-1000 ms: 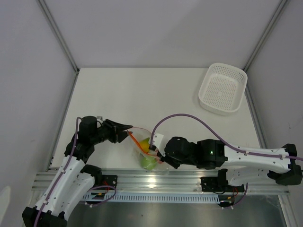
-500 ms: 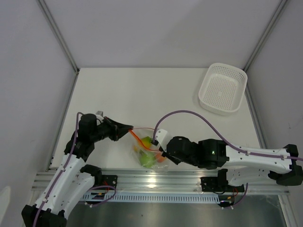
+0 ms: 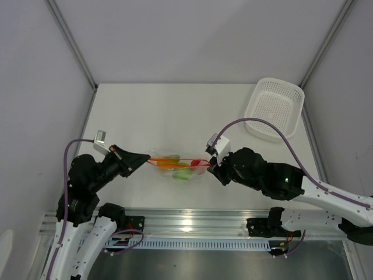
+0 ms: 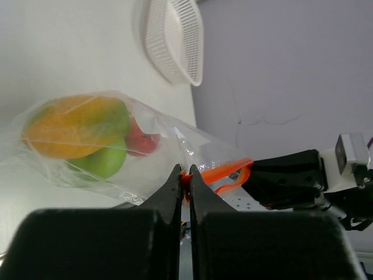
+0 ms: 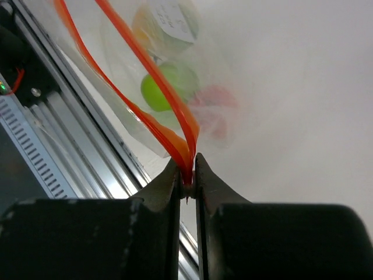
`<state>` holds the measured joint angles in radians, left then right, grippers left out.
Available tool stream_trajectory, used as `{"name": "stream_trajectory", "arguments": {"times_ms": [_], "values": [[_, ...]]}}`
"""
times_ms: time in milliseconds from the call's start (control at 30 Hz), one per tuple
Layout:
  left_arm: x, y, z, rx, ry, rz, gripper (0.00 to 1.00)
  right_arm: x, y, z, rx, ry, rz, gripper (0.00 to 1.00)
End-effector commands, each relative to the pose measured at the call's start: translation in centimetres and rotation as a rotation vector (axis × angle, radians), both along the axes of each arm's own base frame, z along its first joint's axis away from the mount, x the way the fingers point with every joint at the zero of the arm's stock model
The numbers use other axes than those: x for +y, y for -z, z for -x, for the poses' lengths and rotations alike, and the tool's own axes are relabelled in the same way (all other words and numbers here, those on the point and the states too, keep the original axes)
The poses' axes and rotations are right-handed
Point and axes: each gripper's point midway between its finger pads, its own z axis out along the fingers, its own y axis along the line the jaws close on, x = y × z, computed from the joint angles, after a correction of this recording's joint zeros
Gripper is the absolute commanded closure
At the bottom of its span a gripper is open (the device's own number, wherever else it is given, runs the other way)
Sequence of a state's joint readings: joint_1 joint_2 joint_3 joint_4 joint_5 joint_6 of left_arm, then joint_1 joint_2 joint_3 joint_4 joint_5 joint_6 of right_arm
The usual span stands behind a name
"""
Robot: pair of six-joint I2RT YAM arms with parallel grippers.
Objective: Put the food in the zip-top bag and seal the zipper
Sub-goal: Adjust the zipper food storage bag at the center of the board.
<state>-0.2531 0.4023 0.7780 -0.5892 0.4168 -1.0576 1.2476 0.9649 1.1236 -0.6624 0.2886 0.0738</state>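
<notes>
Near edge: metal rail [image 3: 192, 224] carrying both arm bases. Just past it, the left gripper [image 3: 145, 157] is clamped tight on 1 end of the zipper [image 3: 175, 161]. Its wrist view shows both jaws pinched flat on the orange strip, no gap. The right gripper [image 3: 210, 165] is clamped on the other end, same thin pinch in its own wrist view. The zip-top bag [image 3: 185, 172] is stretched between the 2 grippers, over the near-middle of the table [image 3: 175, 116]. Can't tell if its belly touches the surface.

Progress: the food step looks done. All 3 pieces are inside the bag: yellow-orange piece [image 4: 76, 125], lime-green ball [image 4: 102, 164] under it, red-orange piece [image 4: 141, 140] beside them, all bunched away from the mouth. Sealing is not done. The right wrist view shows the 2 halves of the strip meeting only at the jaws, then running apart, so the mouth is open along that stretch. Left to do: press the halves together along the full length, probably 1 gripper holding an end while the other slides along.

Around: white perforated basket [image 3: 274, 109] at the far right corner, well apart from the bag. Purple cables loop over both arms, not touching the bag. No obstacle seen between grippers and bag. The risk, I judge, is the thin strip slipping out of a pinch, or the fruit weight pulling the halves apart.
</notes>
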Motion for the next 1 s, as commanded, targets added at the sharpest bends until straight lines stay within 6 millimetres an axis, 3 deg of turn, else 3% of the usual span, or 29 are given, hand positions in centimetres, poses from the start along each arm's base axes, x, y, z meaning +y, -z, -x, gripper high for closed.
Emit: {"name": "stream_trajectory", "arguments": {"times_ms": [0,100,167,300,333,367,533,567,667,867,967], "values": [[0.7,7.5,0.5,0.158,0.001,-0.123,0.99,1.2,4.7,0.0,0.12,-0.064,0.011,1.0],[0.4,10.4,0.9,0.227,0.014,-0.118,0.99,1.6,6.6,-0.5,0.146,-0.061,0.025,1.0],[0.6,10.9,1.2,0.224,0.01,-0.128,0.99,1.5,6.5,-0.7,0.144,-0.054,0.036,1.0],[1.6,9.8,1.2,0.161,-0.021,-0.189,0.99,1.4,4.9,-0.3,0.119,-0.094,0.018,1.0],[2.0,8.3,1.1,0.12,-0.038,-0.201,0.99,1.3,4.7,-0.1,0.115,-0.11,0.021,1.0],[2.3,8.3,1.2,0.109,-0.032,-0.238,0.96,1.3,4.6,0.3,0.121,-0.131,0.021,1.0],[3.0,4.6,1.1,-0.046,-0.026,-0.325,0.66,1.5,4.6,1.7,0.16,-0.212,0.041,1.0],[3.0,3.4,1.2,-0.11,-0.008,-0.349,0.5,1.5,4.7,1.8,0.165,-0.221,0.049,1.0],[1.9,-0.5,1.8,-0.307,0.074,-0.355,0.25,1.7,4.5,2.5,0.192,-0.254,0.051,1.0],[-0.4,-5.0,2.5,-0.605,0.238,-0.374,0.02,2.0,3.6,2.4,0.206,-0.31,0.063,1.0],[-1.5,-6.2,3.2,-0.726,0.312,-0.365,0.01,2.2,3.5,2.4,0.229,-0.329,0.058,1.0]]}}
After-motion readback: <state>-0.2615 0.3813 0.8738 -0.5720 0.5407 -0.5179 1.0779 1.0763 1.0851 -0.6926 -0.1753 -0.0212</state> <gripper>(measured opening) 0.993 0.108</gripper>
